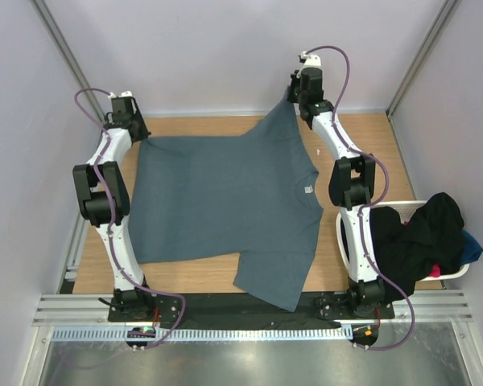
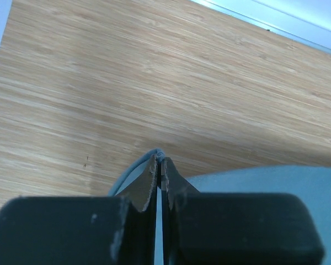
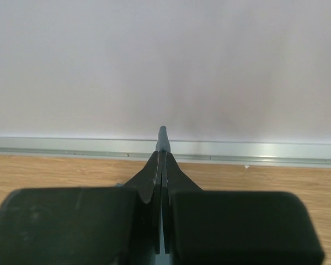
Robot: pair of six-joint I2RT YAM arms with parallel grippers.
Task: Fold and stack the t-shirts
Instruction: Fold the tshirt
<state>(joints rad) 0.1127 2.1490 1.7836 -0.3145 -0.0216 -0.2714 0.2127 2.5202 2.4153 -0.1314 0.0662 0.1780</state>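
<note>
A slate blue-grey t-shirt (image 1: 225,201) lies spread across the wooden table (image 1: 362,133), neck to the right, one sleeve hanging over the near edge. My left gripper (image 1: 141,138) is shut on its far left hem corner; in the left wrist view the cloth edge (image 2: 157,152) pokes out past the left gripper (image 2: 159,161). My right gripper (image 1: 294,100) is shut on the far sleeve, lifted a little off the table; in the right wrist view a tip of cloth (image 3: 163,135) sticks out beyond the right gripper (image 3: 161,154). More t-shirts (image 1: 423,237), black, blue and red, lie heaped in the basket.
A white laundry basket (image 1: 412,206) stands at the table's right edge beside the right arm. A pale wall (image 3: 165,66) and a metal rail (image 3: 254,150) close the far side. A metal rail (image 1: 249,310) runs along the near edge by the arm bases.
</note>
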